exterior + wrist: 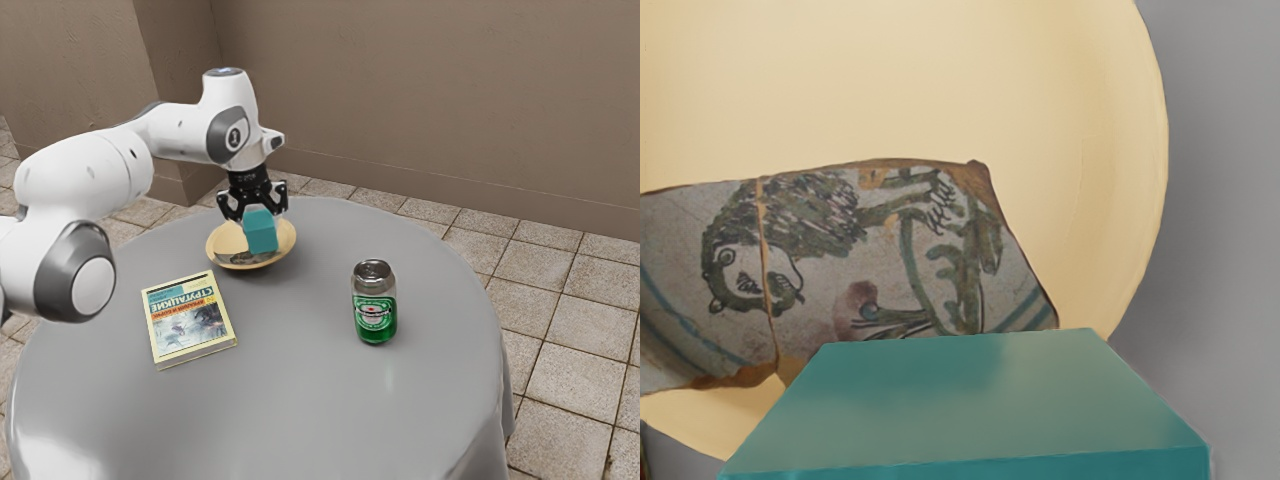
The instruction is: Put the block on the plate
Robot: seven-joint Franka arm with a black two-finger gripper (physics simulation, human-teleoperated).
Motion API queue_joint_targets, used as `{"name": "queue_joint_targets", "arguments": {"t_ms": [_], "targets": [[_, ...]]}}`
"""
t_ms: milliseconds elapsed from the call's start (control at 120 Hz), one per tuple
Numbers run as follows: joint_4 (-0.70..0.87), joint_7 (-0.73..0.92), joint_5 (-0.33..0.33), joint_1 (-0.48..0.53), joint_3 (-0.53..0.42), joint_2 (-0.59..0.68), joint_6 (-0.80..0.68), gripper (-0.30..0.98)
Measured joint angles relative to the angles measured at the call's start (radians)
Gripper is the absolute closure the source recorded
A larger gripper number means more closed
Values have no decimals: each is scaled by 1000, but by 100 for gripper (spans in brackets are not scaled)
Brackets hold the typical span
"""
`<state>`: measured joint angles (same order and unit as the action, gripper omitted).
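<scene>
shard (890,250) on plate (940,80), book (190,325) nearby

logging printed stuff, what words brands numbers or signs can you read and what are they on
"СТРУГАЦКИЕ": book; its other lines are too small to read.
"Heineken", most likely: green can, lettering blurred; its smaller print is unreadable.
Round mark on the arm: too small to read.

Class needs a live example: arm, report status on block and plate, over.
Gripper shut on teal block. Block over plate, not released. Painted shard in plate, possibly in the way.
</scene>
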<state>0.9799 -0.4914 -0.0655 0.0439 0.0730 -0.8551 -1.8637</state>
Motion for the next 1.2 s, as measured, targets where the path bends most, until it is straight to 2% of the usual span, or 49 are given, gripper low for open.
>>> {"name": "queue_joint_targets", "arguments": {"t_ms": [292, 533, 858, 1133, 1200], "targets": [[-32, 70, 49, 86, -66, -22, 8, 35], [-111, 138, 85, 115, -99, -80, 10, 35], [-220, 258, 96, 126, -101, -167, 1, 35], [-234, 368, 97, 145, -113, -204, -30, 34], [-234, 391, 96, 146, -113, -208, -36, 31]]}}
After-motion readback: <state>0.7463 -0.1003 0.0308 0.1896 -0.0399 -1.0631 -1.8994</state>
